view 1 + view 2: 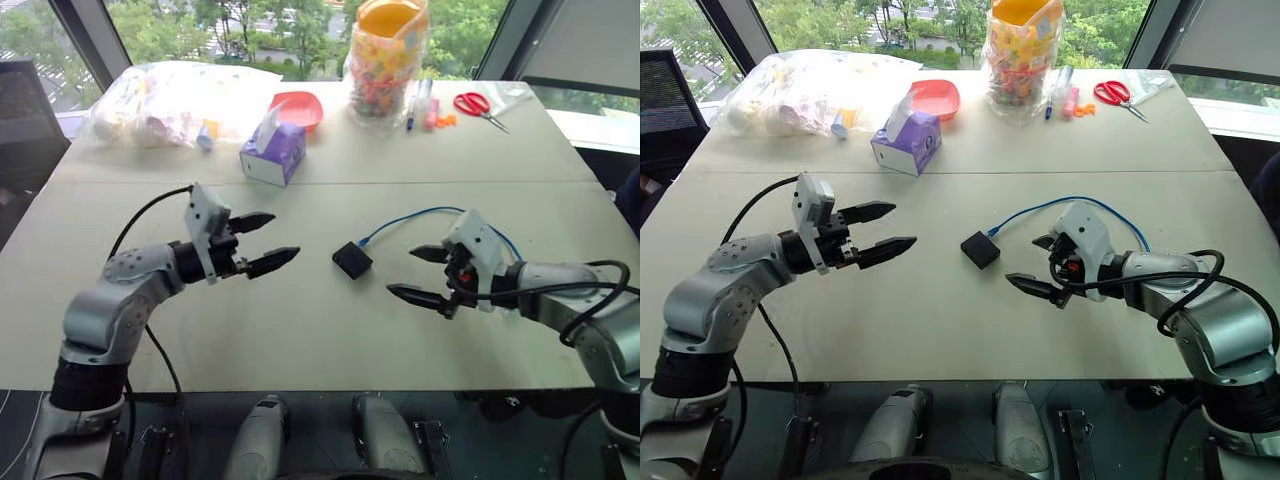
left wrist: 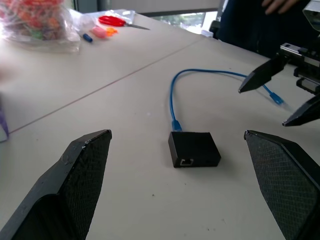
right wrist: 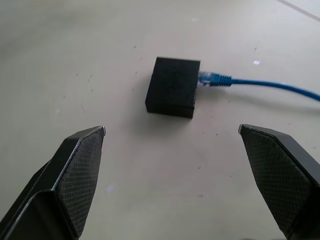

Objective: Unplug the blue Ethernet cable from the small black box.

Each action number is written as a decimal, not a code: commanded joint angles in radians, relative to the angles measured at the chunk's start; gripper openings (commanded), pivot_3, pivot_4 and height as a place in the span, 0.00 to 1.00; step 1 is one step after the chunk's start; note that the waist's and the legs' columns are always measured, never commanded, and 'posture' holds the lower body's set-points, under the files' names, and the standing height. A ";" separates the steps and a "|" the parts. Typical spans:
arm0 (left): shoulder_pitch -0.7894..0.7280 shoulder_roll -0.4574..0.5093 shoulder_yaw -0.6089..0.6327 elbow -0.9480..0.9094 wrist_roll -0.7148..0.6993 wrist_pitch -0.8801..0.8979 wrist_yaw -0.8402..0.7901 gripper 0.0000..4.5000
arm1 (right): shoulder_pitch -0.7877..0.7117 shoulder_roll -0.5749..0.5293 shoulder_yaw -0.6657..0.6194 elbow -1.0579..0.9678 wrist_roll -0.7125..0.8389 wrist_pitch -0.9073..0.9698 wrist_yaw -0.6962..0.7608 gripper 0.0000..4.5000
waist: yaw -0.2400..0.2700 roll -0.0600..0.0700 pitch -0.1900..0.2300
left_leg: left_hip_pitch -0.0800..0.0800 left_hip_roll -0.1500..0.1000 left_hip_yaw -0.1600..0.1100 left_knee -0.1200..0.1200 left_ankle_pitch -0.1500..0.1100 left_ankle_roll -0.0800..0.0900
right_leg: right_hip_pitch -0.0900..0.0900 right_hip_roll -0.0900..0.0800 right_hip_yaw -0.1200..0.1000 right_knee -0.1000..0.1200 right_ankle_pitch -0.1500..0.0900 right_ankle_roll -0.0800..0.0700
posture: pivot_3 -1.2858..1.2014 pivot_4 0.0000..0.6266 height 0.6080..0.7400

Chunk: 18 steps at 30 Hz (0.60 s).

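Observation:
The small black box (image 1: 352, 260) lies flat on the pale table between my two grippers. The blue Ethernet cable (image 1: 420, 213) is plugged into its far side (image 3: 214, 79) and arcs off to the right, behind my right gripper. My left gripper (image 1: 264, 243) hovers left of the box, open and empty, fingers pointing toward it. To the right of the box my right gripper (image 1: 418, 274) is also open and empty, tilted down at the table. A gap of table separates each gripper from the box.
A purple tissue box (image 1: 273, 152) stands behind the left gripper. Along the far edge are a clear bag of items (image 1: 170, 100), a red bowl (image 1: 298, 106), a jar of coloured pieces (image 1: 385, 60), pens (image 1: 420, 103) and red scissors (image 1: 478, 106). A person's hand (image 2: 282, 5) shows beyond the table.

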 commanded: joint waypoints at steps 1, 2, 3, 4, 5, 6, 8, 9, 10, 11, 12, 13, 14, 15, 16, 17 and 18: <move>-0.027 0.045 0.022 -0.030 -0.046 0.027 -0.059 0.99 | -0.039 -0.024 -0.044 -0.041 0.047 0.016 0.011 1.00 | 0.000 0.000 0.000 | 0.000 0.000 0.000 0.000 0.000 0.000 | 0.000 0.000 0.000 0.000 0.000 0.000 | 0.52 0.24 1.00; -0.025 0.060 0.014 -0.027 -0.040 0.022 -0.079 0.99 | -0.043 -0.031 -0.042 -0.043 0.050 0.013 0.014 1.00 | 0.000 0.000 0.000 | 0.000 0.000 0.000 0.000 0.000 0.000 | 0.000 0.000 0.000 0.000 0.000 0.000 | 0.52 0.24 1.00; -0.027 0.070 0.008 -0.019 -0.034 0.021 -0.089 0.99 | -0.043 -0.042 -0.036 -0.044 0.045 -0.001 0.020 1.00 | 0.000 0.000 0.000 | 0.000 0.000 0.000 0.000 0.000 0.000 | 0.000 0.000 0.000 0.000 0.000 0.000 | 0.52 0.24 1.00; -0.028 0.074 0.008 -0.013 -0.035 0.024 -0.093 0.99 | -0.042 -0.053 -0.031 -0.047 0.042 -0.008 0.026 1.00 | 0.000 0.000 0.000 | 0.000 0.000 0.000 0.000 0.000 0.000 | 0.000 0.000 0.000 0.000 0.000 0.000 | 0.52 0.24 1.00; -0.034 0.082 0.009 -0.011 -0.042 0.035 -0.100 0.99 | -0.055 -0.061 -0.029 -0.041 0.039 -0.011 0.026 1.00 | 0.000 0.000 0.000 | 0.000 0.000 0.000 0.000 0.000 0.000 | 0.000 0.000 0.000 0.000 0.000 0.000 | 0.52 0.24 1.00; -0.038 0.087 0.011 -0.013 -0.050 0.046 -0.105 0.99 | -0.066 -0.066 -0.030 -0.037 0.040 -0.012 0.026 1.00 | 0.000 0.000 0.000 | 0.000 0.000 0.000 0.001 0.000 0.000 | 0.000 0.000 0.000 0.000 0.000 0.000 | 0.52 0.24 1.00; -0.042 0.092 0.009 -0.014 -0.047 0.051 -0.111 0.99 | -0.085 -0.073 -0.029 -0.029 0.042 -0.015 0.029 1.00 | 0.000 0.000 0.000 | 0.000 0.000 0.000 0.001 0.000 0.000 | 0.000 0.000 0.000 0.000 0.000 0.000 | 0.52 0.24 1.00; -0.040 0.091 0.008 -0.015 -0.041 0.048 -0.110 0.99 | -0.086 -0.076 -0.029 -0.029 0.042 -0.018 0.032 1.00 | 0.000 0.000 0.000 | 0.000 0.000 0.000 0.001 0.000 0.000 | 0.000 0.000 0.000 0.000 0.000 0.000 | 0.52 0.24 1.00; -0.038 0.091 0.006 -0.015 -0.034 0.044 -0.108 0.99 | -0.089 -0.080 -0.026 -0.026 0.038 -0.021 0.032 1.00 | 0.000 0.000 0.000 | 0.000 0.000 0.000 0.001 0.000 0.000 | 0.000 0.000 0.000 0.000 0.000 0.000 | 0.52 0.24 1.00; -0.039 0.092 0.005 -0.017 -0.033 0.048 -0.107 0.99 | -0.098 -0.087 -0.016 -0.017 0.025 -0.027 0.032 1.00 | 0.001 0.000 0.000 | 0.000 0.000 0.000 0.001 0.000 0.000 | 0.000 0.000 0.000 0.000 0.000 0.000 | 0.52 0.24 1.00; -0.037 0.093 0.005 -0.020 -0.035 0.052 -0.105 0.99 | -0.102 -0.092 -0.010 -0.012 0.016 -0.031 0.031 1.00 | 0.000 0.000 0.000 | 0.000 0.000 0.000 0.001 0.000 0.000 | 0.000 0.000 0.000 0.000 0.000 0.000 | 0.52 0.24 1.00; -0.036 0.097 0.005 -0.025 -0.039 0.059 -0.107 0.99 | -0.114 -0.093 -0.003 0.001 0.006 -0.042 0.030 1.00 | 0.000 0.000 0.000 | 0.000 0.000 0.000 0.001 0.000 0.000 | 0.000 0.000 0.000 0.000 0.000 0.000 | 0.52 0.24 1.00; -0.035 0.100 0.004 -0.028 -0.040 0.063 -0.109 0.99 | -0.126 -0.093 0.003 0.014 0.000 -0.050 0.030 1.00 | 0.000 0.000 0.000 | 0.000 0.000 0.000 0.001 0.000 0.000 | 0.000 0.000 0.000 0.000 0.000 0.000 | 0.52 0.24 1.00; -0.035 0.102 0.003 -0.030 -0.039 0.064 -0.110 0.99 | -0.135 -0.092 0.009 0.027 -0.008 -0.059 0.030 1.00 | 0.000 0.000 0.000 | 0.000 0.000 0.000 0.001 0.000 0.000 | 0.000 0.000 0.000 0.000 0.000 0.000 | 0.52 0.24 1.00; -0.038 0.104 0.003 -0.028 -0.040 0.067 -0.110 0.99 | -0.147 -0.091 0.020 0.044 -0.020 -0.071 0.029 1.00 | -0.001 0.000 0.000 | 0.000 0.000 0.000 0.001 0.000 0.000 | 0.000 0.000 0.000 0.000 0.000 0.000 | 0.52 0.24 1.00; -0.041 0.106 0.003 -0.026 -0.041 0.068 -0.110 0.99 | -0.156 -0.092 0.031 0.058 -0.030 -0.081 0.032 1.00 | -0.001 0.000 0.000 | 0.000 0.000 0.000 0.001 0.000 0.000 | 0.000 0.000 0.000 0.000 0.000 0.000 | 0.52 0.24 1.00; -0.044 0.108 0.003 -0.025 -0.042 0.072 -0.112 0.99 | -0.163 -0.096 0.041 0.068 -0.033 -0.087 0.045 1.00 | -0.001 0.000 0.000 | 0.000 0.000 0.000 0.001 0.000 0.000 | 0.000 0.000 0.000 0.000 0.000 0.000 | 0.52 0.24 1.00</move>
